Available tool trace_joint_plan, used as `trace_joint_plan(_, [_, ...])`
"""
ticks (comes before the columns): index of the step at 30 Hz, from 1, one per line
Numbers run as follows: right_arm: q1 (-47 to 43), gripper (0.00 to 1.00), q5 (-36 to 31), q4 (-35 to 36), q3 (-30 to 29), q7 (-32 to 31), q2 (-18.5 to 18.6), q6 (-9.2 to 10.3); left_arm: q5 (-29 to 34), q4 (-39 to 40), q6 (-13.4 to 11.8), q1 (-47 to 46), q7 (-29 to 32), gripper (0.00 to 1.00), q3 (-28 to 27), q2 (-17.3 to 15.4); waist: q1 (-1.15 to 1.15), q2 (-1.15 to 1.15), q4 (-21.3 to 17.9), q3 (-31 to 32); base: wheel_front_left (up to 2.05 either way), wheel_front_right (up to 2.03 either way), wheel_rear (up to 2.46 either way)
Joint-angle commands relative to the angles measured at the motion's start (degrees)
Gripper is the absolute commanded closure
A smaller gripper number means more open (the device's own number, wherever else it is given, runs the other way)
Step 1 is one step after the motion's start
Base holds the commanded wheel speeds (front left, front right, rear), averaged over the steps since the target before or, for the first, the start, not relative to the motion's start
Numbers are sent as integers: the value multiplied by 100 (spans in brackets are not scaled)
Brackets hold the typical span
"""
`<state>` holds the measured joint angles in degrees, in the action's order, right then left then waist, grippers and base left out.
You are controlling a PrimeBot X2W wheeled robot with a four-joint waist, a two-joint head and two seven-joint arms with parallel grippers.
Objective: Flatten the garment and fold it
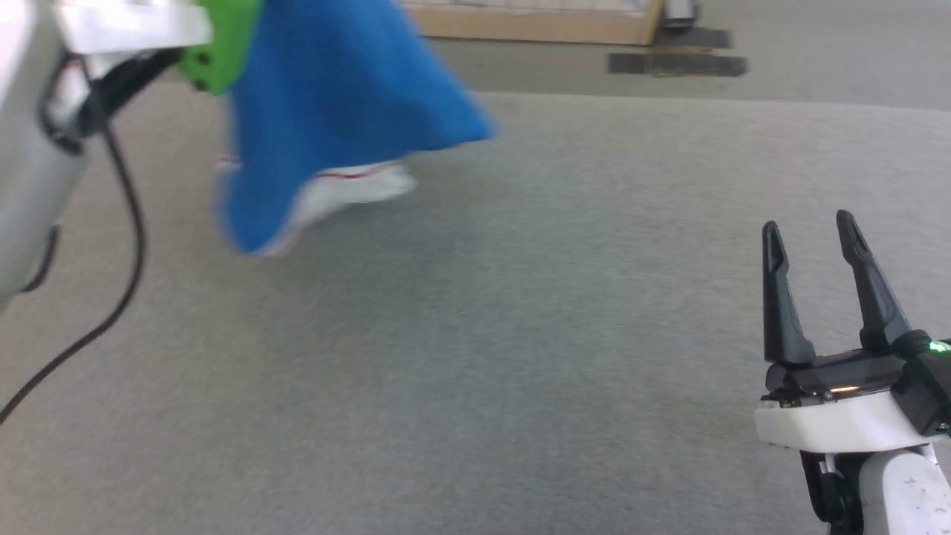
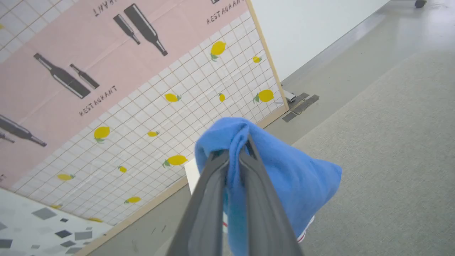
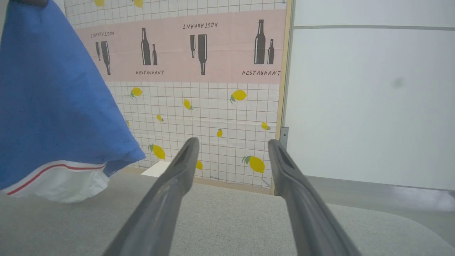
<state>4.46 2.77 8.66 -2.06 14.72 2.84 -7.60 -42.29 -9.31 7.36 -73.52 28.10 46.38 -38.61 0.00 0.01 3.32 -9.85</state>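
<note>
The royal-blue garment (image 1: pixel 334 96) hangs in the air at the upper left of the head view, blurred, with a white red-striped sleeve (image 1: pixel 349 189) dangling at its lower end just above the grey surface. In the left wrist view my left gripper (image 2: pixel 237 145) is shut on a bunched fold of the garment (image 2: pixel 284 177). My right gripper (image 1: pixel 810 227) stands open at the lower right, well apart from the cloth, nothing between its fingers. From the right wrist view the garment (image 3: pixel 49 106) hangs at the left, beyond the open right gripper (image 3: pixel 233 144).
A grey fabric-covered table (image 1: pixel 520 334) spreads under both arms. Behind it stands a wood-framed panel (image 3: pixel 213 89) printed with lemons and bottles, beside a white wall (image 3: pixel 373 99). A black cable (image 1: pixel 126 245) trails from my left arm.
</note>
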Motion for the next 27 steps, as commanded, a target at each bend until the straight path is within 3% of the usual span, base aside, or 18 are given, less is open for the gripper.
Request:
trace_joint_plan(1, [-44,0,59,-5,7,28,4,11,-23,53,13,-165,-62,100,56,107,0,-1,-633,102,0,0,0])
trace_joint_plan(9, [-76,0,207,-2,-138,28,4,11,-180,98,13,-34,-358,100,953,904,0,-1,-1401,-25,0,0,0])
trace_joint_plan(11, [-77,0,251,13,-181,28,4,11,-324,-60,13,407,-547,100,1653,1250,0,-1,-1592,-155,0,0,0])
trace_joint_plan(18, [6,0,290,80,-248,28,4,11,-495,-696,13,1208,-940,100,2537,1681,0,-1,-1628,-422,0,0,0])
trace_joint_plan(23, [73,0,271,68,-288,28,4,11,-417,-946,13,2013,-888,100,2688,1972,0,-1,-1561,-541,0,0,0])
trace_joint_plan(27, [97,0,262,30,-246,28,4,11,-53,-802,13,2790,-498,100,2695,2215,0,-1,-1489,-543,0,0,0])
